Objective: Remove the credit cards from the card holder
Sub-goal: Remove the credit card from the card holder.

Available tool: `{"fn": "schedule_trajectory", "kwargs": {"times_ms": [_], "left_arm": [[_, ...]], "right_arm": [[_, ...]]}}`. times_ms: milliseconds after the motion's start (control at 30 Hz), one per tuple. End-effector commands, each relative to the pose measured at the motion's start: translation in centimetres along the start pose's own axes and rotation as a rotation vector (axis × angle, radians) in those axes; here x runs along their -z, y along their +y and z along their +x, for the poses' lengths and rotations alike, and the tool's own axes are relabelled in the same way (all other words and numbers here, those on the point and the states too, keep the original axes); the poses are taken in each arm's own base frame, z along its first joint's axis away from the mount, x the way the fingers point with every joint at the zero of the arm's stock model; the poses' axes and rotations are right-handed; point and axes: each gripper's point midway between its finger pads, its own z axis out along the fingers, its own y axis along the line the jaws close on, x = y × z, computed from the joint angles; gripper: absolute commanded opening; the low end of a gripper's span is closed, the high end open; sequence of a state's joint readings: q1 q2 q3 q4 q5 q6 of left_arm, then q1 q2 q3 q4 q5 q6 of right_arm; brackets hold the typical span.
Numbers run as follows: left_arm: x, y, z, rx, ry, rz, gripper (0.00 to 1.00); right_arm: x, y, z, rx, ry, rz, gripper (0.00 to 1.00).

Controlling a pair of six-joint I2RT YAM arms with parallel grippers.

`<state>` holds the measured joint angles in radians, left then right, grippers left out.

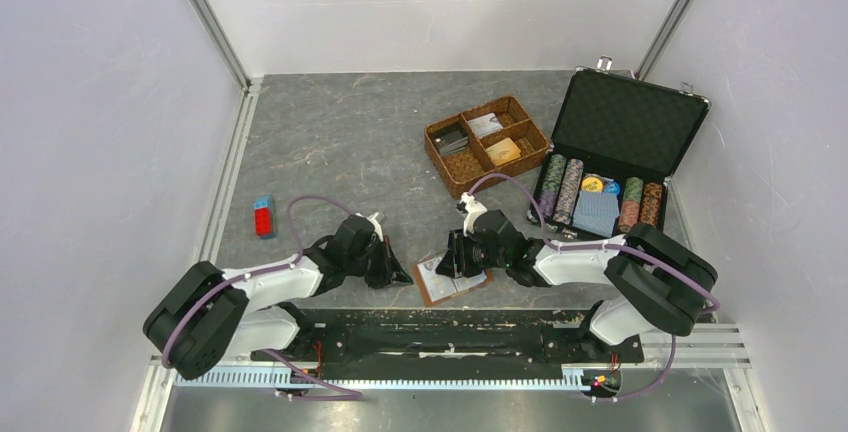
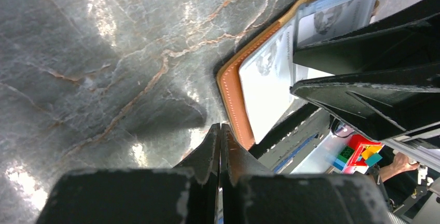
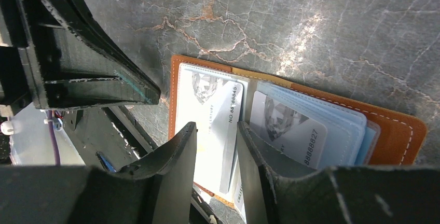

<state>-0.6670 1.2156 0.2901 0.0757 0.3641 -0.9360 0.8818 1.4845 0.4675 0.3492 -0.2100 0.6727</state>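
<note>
The tan leather card holder [image 1: 452,282] lies open on the table near the front edge. In the right wrist view its leather rim [image 3: 399,136] frames pale blue sleeves. A silver-white card [image 3: 218,105] sits tilted in the left sleeve and another [image 3: 290,130] in the right sleeves. My right gripper [image 3: 215,133] is open just above the holder, its fingers straddling the left card. My left gripper [image 2: 220,128] is shut and empty, its tips low over the table just left of the holder's edge [image 2: 231,94].
A woven basket [image 1: 440,147] at the back holds a golden-orange flat card [image 1: 503,151] and other small items. An open black case [image 1: 630,117] with poker chips and a blue deck [image 1: 597,214] stands at the right. A red and blue block [image 1: 264,217] lies at the left.
</note>
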Motion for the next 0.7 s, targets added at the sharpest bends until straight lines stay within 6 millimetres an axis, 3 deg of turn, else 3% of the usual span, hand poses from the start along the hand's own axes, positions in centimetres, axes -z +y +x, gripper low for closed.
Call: {"fn": "schedule_trajectory", "kwargs": {"times_ms": [0,100,200,367,667], "left_arm": [[1.4,-3.6,-2.2,-0.049,-0.055,0.069,0.02],[2.1,-6.0,-3.1,-0.043,-0.081,0.137,0.02],[2.0,-6.8,-3.5,-0.044,-0.084,0.163,0.02],[0.6,-6.6,-3.3,-0.035,-0.058,0.184,0.02],[-2.0,-3.6,-1.9,-0.001,-0.002,0.127,0.02]], "right_arm": [[0.0,-0.4,1.0,-0.023,0.026,0.004,0.38],[0.1,0.0,0.6,-0.027,0.006,-0.016,0.38],[0.3,0.4,0.0,-0.023,-0.015,-0.023,0.38],[0.3,0.3,0.0,-0.027,-0.016,-0.024,0.38],[0.6,-0.3,0.5,-0.050,-0.022,-0.026,0.37]]}}
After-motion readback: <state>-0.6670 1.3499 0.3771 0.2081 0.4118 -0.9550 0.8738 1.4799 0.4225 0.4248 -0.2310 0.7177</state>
